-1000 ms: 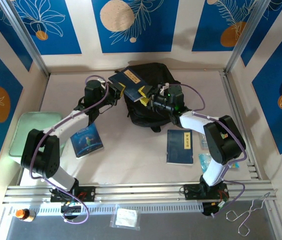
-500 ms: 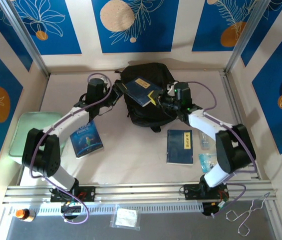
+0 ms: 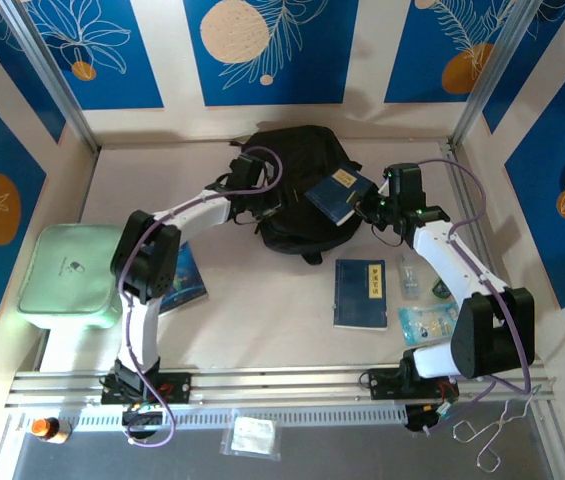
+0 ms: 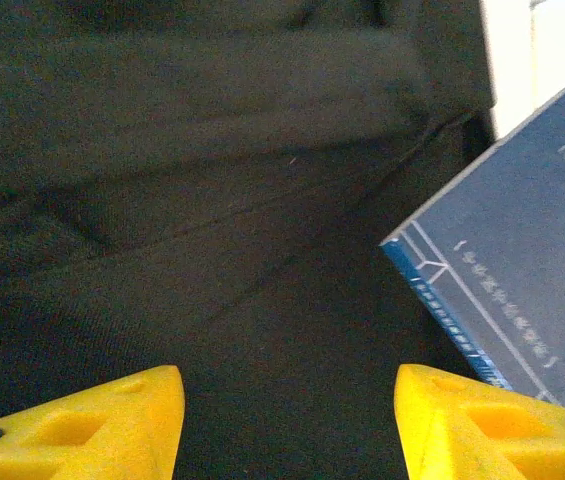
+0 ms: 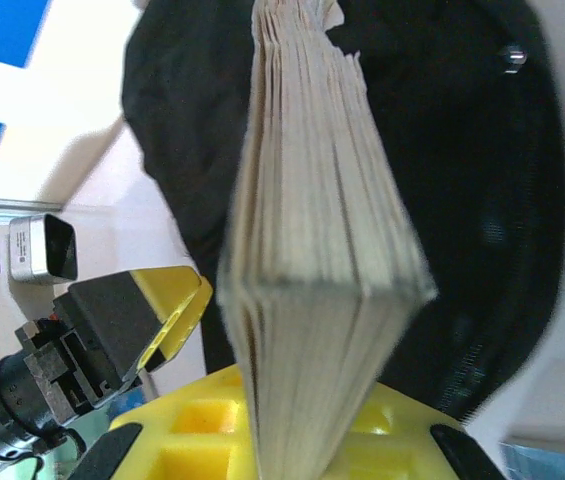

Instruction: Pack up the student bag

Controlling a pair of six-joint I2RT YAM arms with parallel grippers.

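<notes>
The black student bag (image 3: 287,165) lies at the back middle of the table. A dark blue book (image 3: 335,195) is tilted over the bag's right side, and my right gripper (image 3: 366,207) is shut on its right edge. In the right wrist view the book's page edges (image 5: 312,230) rise from my right gripper (image 5: 307,440), with the student bag (image 5: 472,180) behind them. My left gripper (image 3: 262,196) is open over the bag's left part. In the left wrist view my left gripper (image 4: 287,420) hangs open above the student bag's fabric (image 4: 212,200), with the book's corner (image 4: 512,280) at the right.
A second blue book (image 3: 360,292) lies on the table below the bag. A third book (image 3: 184,280) lies partly behind the left arm. A green bin (image 3: 60,275) sits at the left edge. Small packets (image 3: 424,320) lie at the right.
The book has moved right across the bag with my right gripper. My left gripper has come away from the book's left edge and now sits open over the bag.
</notes>
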